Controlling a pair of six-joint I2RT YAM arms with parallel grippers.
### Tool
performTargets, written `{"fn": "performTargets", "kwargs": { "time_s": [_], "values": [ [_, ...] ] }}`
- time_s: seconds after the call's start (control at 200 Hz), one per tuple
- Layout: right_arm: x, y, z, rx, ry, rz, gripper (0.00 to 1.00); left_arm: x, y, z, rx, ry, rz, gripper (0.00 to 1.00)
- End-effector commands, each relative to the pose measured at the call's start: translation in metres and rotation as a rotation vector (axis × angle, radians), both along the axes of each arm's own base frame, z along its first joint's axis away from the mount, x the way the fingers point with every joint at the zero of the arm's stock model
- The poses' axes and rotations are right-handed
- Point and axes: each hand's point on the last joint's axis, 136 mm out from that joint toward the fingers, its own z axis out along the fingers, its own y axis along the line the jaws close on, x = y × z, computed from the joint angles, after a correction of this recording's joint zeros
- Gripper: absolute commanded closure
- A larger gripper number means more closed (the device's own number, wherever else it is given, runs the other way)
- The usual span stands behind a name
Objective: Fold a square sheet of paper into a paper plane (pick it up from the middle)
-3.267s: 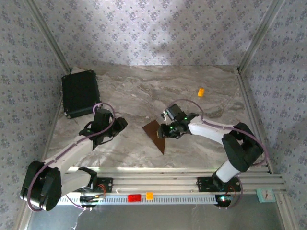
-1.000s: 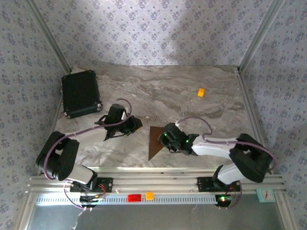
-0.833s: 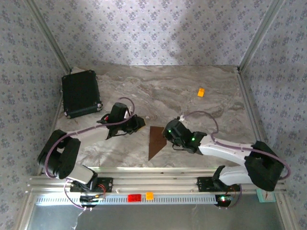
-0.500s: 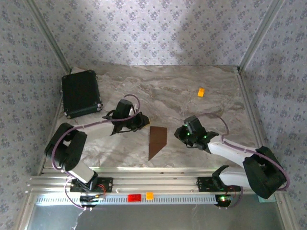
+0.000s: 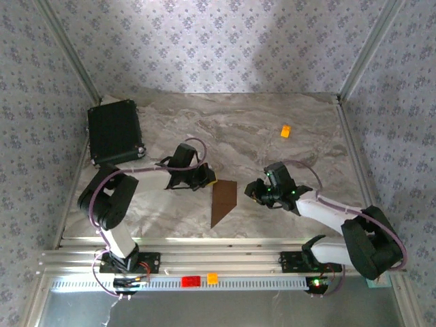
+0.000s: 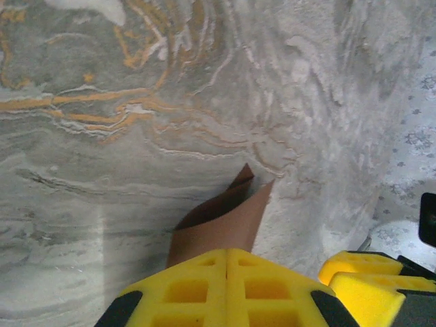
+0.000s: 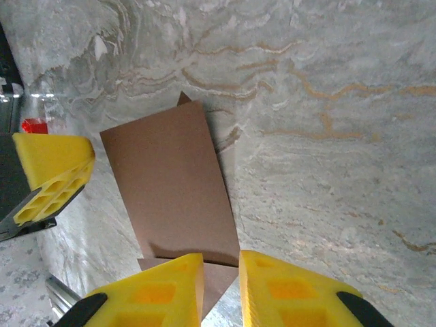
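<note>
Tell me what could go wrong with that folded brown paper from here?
1. The thin dark brown folded paper gapes at its edge beside the shut left gripper; a push there might reopen or crumple the fold.
2. The right gripper hovers over the opposite edge, jaws slightly apart; nothing visibly pins the sheet, so it could slide across the marble-patterned table.

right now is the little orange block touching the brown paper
No, the orange block sits far back on the right, well apart from the brown paper lying near the middle.
</note>
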Motion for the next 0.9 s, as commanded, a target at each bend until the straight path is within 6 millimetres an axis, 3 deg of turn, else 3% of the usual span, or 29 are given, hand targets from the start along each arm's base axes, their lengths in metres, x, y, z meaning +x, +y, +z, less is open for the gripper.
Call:
{"fn": "performTargets", "kwargs": {
  "time_s": [0.0, 0.395, 0.65, 0.894],
  "values": [
    [0.002, 0.005, 0.003, 0.011, 0.011, 0.024, 0.77, 0.003, -0.011, 0.008, -0.034, -0.029, -0.027, 0.94],
    [0.001, 0.011, -0.001, 0.018, 0.043, 0.038, 0.76, -0.004, -0.014, 0.005, -0.048, -0.037, -0.042, 0.94],
    [0.000, 0.017, 0.000, 0.041, 0.053, 0.062, 0.70, -0.005, -0.012, -0.017, -0.025, -0.004, -0.028, 0.97],
    [-0.005, 0.016, -0.005, 0.037, 0.102, 0.118, 0.58, -0.016, -0.001, -0.043, 0.024, 0.040, -0.021, 1.00]
  ]
}}
